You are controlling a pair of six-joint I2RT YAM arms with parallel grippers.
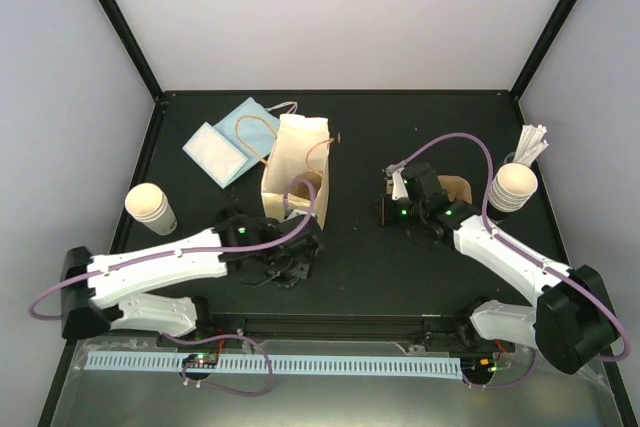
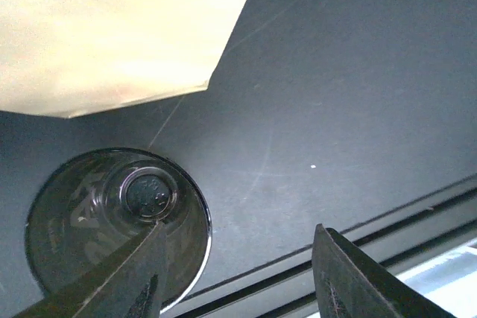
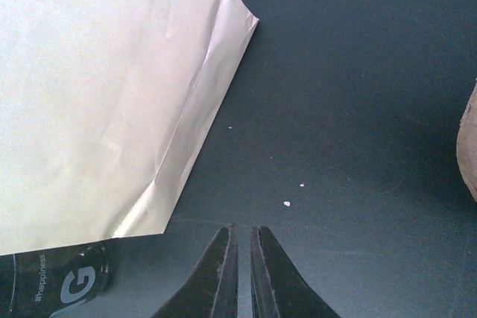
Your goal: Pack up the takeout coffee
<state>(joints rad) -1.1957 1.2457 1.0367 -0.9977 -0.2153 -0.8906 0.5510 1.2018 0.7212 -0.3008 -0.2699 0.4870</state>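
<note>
Two grippers flank the paper bag [image 1: 295,172], which stands open, seemingly ready for loading. Well left of the bag stands the takeout coffee [image 1: 150,209], unpacked. By the bag's near corner the left gripper [image 2: 240,229], jaws spread and empty, hangs over a dark see-through cup; the right gripper [image 3: 242,230] is pinched closed on nothing.

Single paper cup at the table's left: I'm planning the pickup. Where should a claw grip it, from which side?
Probably across the side wall of the paper cup, below the rim, coming level from the paper bag side: it seems upright, round, standing apart from everything.
</note>
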